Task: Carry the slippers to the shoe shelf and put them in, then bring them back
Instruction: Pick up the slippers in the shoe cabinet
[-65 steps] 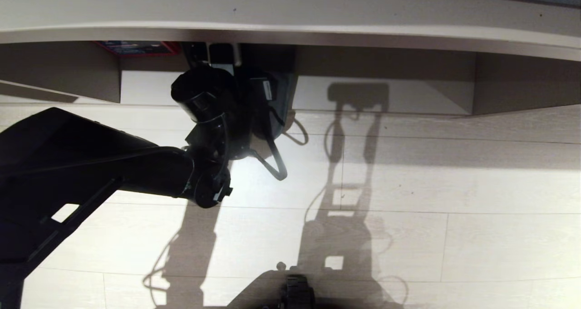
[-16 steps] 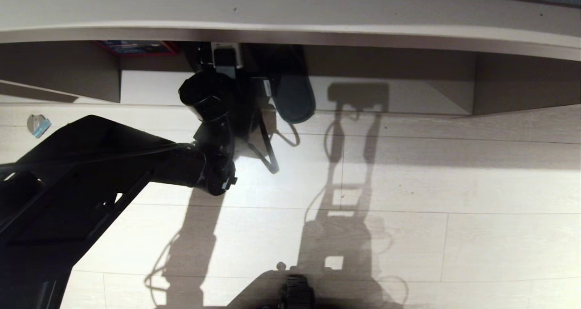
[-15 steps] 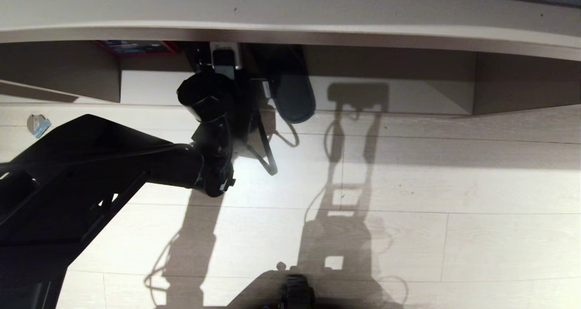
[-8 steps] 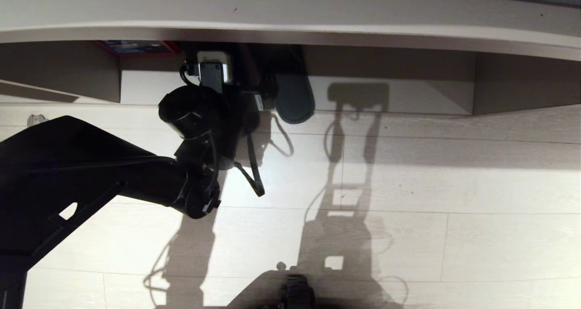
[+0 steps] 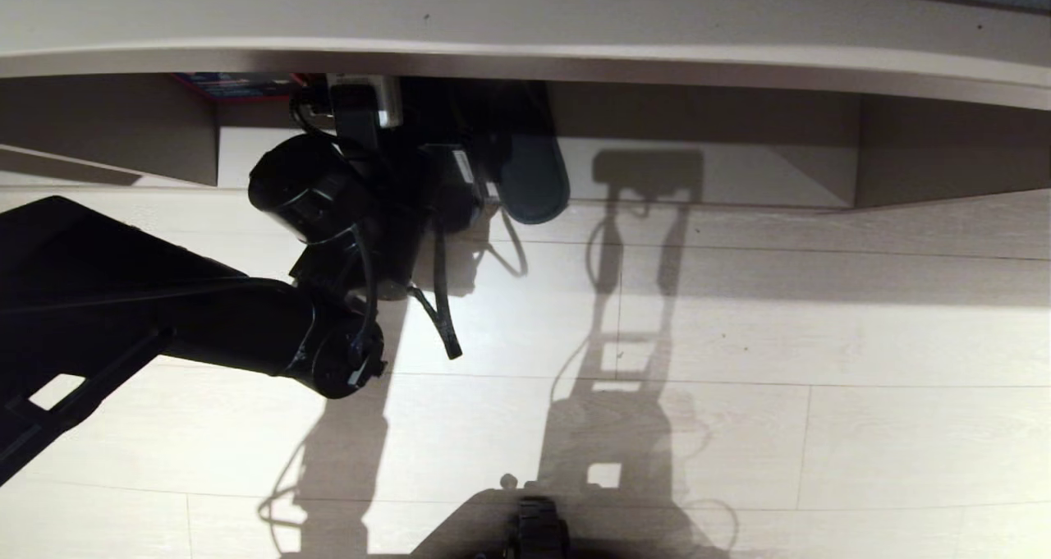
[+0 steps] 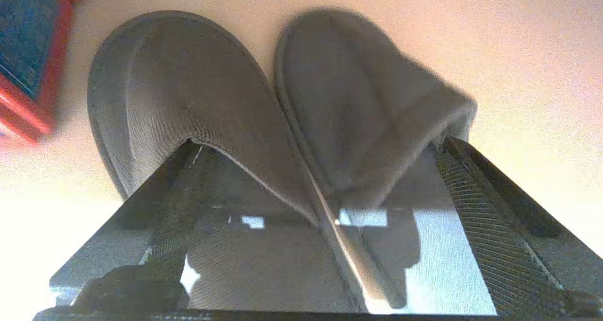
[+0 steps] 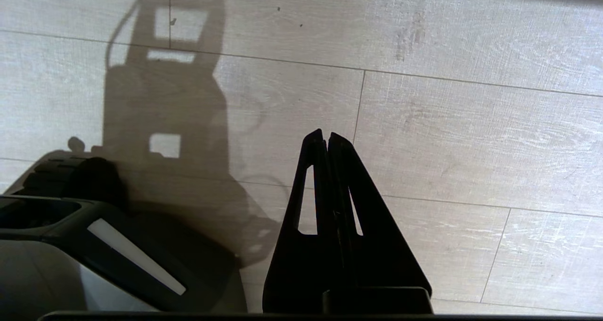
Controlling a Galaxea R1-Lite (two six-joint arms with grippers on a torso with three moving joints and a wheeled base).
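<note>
Slippers set down in the shoe shelf, left gripper letting go

My left gripper (image 6: pixel 301 245) is spread wide around the slippers (image 6: pixel 264 118), gripping nothing; they lie side by side on the shelf (image 5: pixel 698 173) floor, heels at its front edge. I'd draw straight back and level so neither finger (image 6: pixel 485 226) drags a heel. Right gripper (image 7: pixel 326 139) is pinched closed, empty, over the floor (image 7: pixel 471 123).

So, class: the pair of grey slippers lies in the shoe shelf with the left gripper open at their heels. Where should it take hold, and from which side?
Probably from the open front of the shoe shelf, at the heel end. The slippers lie side by side, toes inward, inner edges touching. The left gripper could pinch both collars together where the uppers meet; that soft fabric should bunch easily.
</note>
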